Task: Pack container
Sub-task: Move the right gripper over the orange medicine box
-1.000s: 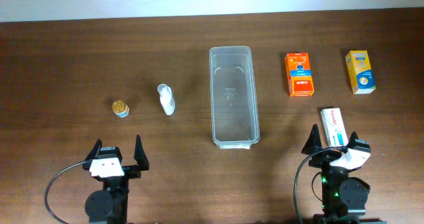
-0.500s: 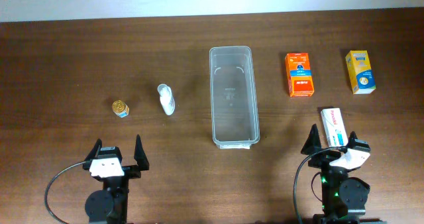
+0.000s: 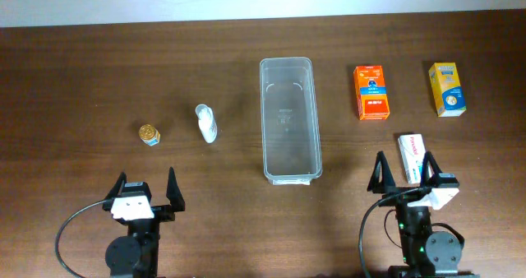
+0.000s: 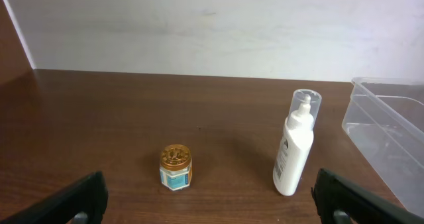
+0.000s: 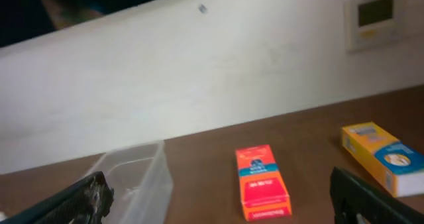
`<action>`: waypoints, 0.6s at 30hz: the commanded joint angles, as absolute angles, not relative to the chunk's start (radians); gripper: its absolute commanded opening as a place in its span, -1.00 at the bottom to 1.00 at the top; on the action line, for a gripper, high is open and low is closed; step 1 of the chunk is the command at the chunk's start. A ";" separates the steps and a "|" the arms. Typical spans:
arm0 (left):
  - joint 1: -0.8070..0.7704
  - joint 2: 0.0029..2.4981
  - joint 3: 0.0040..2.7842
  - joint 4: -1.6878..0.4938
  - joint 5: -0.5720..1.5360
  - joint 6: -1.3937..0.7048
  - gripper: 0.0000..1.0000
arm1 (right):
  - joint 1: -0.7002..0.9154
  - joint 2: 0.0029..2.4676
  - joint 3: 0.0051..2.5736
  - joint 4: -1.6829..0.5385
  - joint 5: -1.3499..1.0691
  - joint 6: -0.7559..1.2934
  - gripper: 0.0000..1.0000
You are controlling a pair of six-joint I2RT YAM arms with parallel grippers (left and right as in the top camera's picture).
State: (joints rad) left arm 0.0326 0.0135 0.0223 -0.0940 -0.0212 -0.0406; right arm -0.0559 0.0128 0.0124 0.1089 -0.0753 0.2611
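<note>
Container (image 3: 288, 118) lies mid-table. Jar (image 3: 149, 134) and bottle (image 3: 206, 123) stand left of it, orange box (image 3: 371, 92), yellow box (image 3: 447, 89) and white box (image 3: 411, 150) right. Left gripper (image 3: 146, 181) and right gripper (image 3: 404, 166) sit at the near edge, jaws wide open, the right one over the white box's near end.

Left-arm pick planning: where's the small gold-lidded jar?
In the overhead view, the gold-lidded jar stands on the left, just left of the white bottle and ahead of the open left gripper.
</note>
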 commanded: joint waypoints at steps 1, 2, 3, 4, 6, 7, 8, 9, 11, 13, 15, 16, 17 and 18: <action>0.038 0.008 0.015 -0.092 -0.006 -0.025 0.99 | -0.046 0.031 0.091 0.117 -0.123 0.234 0.97; 0.038 0.008 0.015 -0.092 -0.006 -0.025 0.99 | -0.046 0.052 0.121 0.115 -0.125 0.217 0.97; 0.038 0.008 0.015 -0.092 -0.006 -0.025 0.99 | -0.046 0.080 0.155 0.107 -0.125 0.213 0.97; 0.038 0.008 0.015 -0.092 -0.006 -0.025 0.99 | -0.046 0.110 0.188 0.098 -0.125 0.205 0.97; 0.038 0.008 0.015 -0.092 -0.006 -0.025 0.99 | -0.046 0.199 0.272 0.070 -0.148 0.148 0.97; 0.038 0.008 0.015 -0.092 -0.006 -0.025 0.99 | -0.046 0.250 0.316 0.052 -0.160 0.118 0.97; 0.038 0.008 0.015 -0.092 -0.006 -0.025 0.99 | -0.046 0.315 0.371 0.028 -0.171 0.086 0.97; 0.038 0.008 0.015 -0.092 -0.006 -0.025 0.99 | -0.046 0.387 0.430 -0.002 -0.174 0.058 0.97; 0.038 0.008 0.015 -0.092 -0.006 -0.025 0.99 | -0.046 0.523 0.540 -0.065 -0.174 0.021 0.97; 0.038 0.008 0.015 -0.092 -0.006 -0.025 0.99 | -0.046 0.689 0.683 -0.168 -0.173 -0.015 0.97; 0.038 0.008 0.015 -0.092 -0.006 -0.025 0.99 | -0.046 0.872 0.858 -0.321 -0.173 -0.049 0.97; 0.038 0.008 0.015 -0.092 -0.006 -0.025 0.99 | -0.046 0.954 0.943 -0.403 -0.169 -0.052 0.97; 0.038 0.008 0.015 -0.092 -0.006 -0.025 0.99 | -0.046 1.036 1.029 -0.487 -0.165 -0.052 0.97; 0.038 0.008 0.015 -0.092 -0.006 -0.025 0.99 | -0.046 1.100 1.098 -0.554 -0.165 -0.052 0.97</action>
